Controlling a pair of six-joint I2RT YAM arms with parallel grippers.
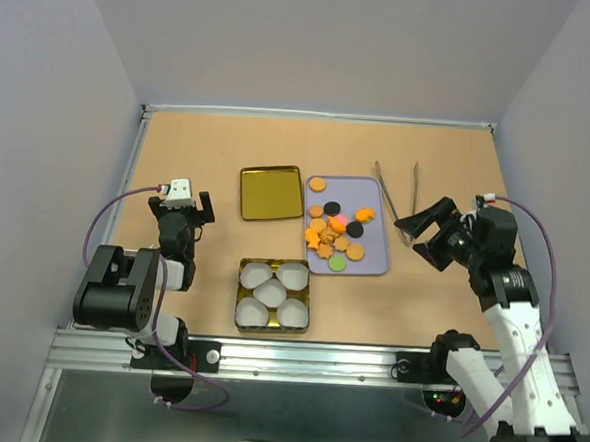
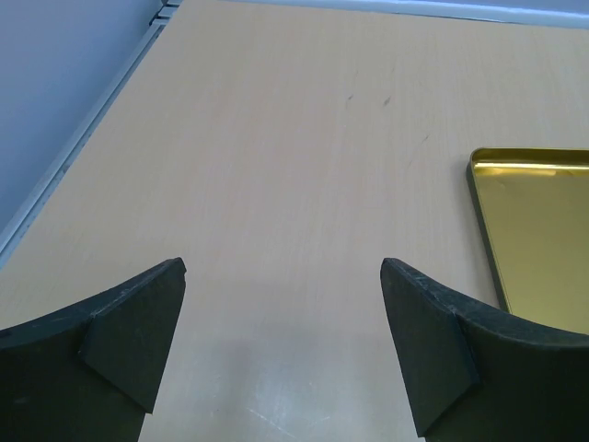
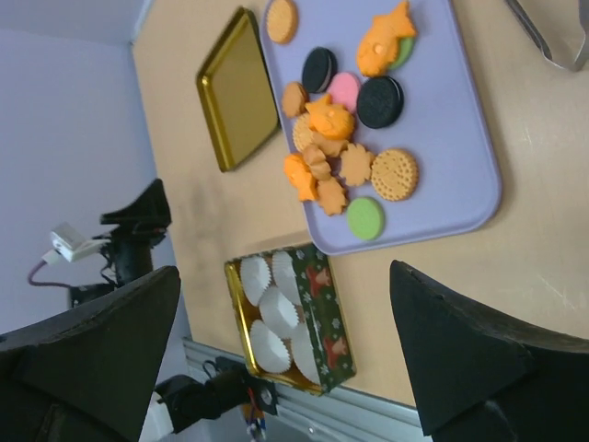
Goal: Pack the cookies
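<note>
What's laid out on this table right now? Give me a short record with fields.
cookies: mostly orange, some black, pink, green; all on lavender tray
green patterned tin: holds five white pleated paper cups, no cookies
gold rectangular lid: lying beside tray
metal tongs: on table, untouched
left gripper: open, empty
right gripper: open, empty

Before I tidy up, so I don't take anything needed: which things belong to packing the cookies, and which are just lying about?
Job: cookies, lilac tray, tin, paper cups, gold lid, metal tongs.
Lying about, it seems: nothing.
</note>
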